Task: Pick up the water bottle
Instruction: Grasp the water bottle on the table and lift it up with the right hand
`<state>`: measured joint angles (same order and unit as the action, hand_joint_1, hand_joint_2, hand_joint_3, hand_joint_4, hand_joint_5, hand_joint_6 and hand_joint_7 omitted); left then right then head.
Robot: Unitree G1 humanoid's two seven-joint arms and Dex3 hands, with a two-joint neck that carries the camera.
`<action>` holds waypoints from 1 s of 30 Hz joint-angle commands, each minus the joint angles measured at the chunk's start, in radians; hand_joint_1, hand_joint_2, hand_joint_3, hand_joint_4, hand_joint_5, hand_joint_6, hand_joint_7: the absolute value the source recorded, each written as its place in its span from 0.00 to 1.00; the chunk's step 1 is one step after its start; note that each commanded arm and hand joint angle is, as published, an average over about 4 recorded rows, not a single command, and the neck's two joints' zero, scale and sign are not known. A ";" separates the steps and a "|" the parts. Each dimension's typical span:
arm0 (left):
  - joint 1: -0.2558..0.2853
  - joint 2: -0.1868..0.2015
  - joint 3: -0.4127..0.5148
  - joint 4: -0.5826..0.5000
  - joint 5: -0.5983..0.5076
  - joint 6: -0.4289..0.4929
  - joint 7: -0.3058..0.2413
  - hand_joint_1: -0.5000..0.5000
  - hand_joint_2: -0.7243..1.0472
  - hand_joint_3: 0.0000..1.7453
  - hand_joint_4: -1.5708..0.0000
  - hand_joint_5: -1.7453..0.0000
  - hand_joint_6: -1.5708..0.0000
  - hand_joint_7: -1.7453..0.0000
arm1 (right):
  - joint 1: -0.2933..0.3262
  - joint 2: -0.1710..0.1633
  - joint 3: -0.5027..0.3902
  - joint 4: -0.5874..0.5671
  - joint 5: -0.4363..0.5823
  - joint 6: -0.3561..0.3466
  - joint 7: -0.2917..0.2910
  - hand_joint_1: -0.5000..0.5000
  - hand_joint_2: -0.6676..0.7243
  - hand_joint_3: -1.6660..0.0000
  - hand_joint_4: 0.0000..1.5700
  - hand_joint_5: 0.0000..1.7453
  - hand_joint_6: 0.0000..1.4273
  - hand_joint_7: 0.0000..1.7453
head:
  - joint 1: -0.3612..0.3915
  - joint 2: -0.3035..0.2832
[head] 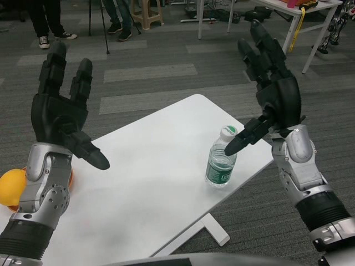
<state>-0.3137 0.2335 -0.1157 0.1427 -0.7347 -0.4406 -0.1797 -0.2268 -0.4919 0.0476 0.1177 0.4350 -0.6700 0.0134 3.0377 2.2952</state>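
A clear water bottle with a white cap and a green label stands upright near the right edge of the white table. My right hand is raised beside and above it, fingers spread and holding nothing, with the thumb pointing down toward the cap. My left hand is lifted over the table's left side, fingers apart and empty.
An orange ball lies at the table's left edge behind my left forearm. People's legs and a tripod stand at the far left on the grey carpet. White tables stand at the back right.
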 commanded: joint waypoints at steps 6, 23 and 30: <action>-0.005 0.000 0.005 0.000 -0.003 0.001 0.001 0.04 0.10 0.05 1.00 0.94 1.00 1.00 | 0.016 -0.002 -0.021 -0.006 0.007 0.004 0.017 0.00 0.73 0.95 0.00 0.00 0.00 0.04 | 0.020 0.014; -0.005 0.003 0.005 0.003 -0.015 0.002 0.002 0.04 0.10 0.05 1.00 0.94 1.00 1.00 | 0.106 -0.002 -0.041 -0.002 0.008 0.005 0.043 0.00 0.73 0.95 0.00 0.00 0.00 0.04 | 0.007 0.009; -0.005 0.003 0.004 0.003 -0.015 0.002 0.002 0.04 0.10 0.05 1.00 0.94 1.00 1.00 | 0.140 -0.011 -0.041 0.022 0.008 0.006 0.047 0.00 0.73 0.95 0.00 0.00 0.00 0.04 | -0.002 0.019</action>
<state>-0.3136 0.2337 -0.1149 0.1445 -0.7457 -0.4405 -0.1797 -0.1025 -0.4933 0.0166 0.1248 0.4355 -0.6685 0.0586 3.0369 2.3123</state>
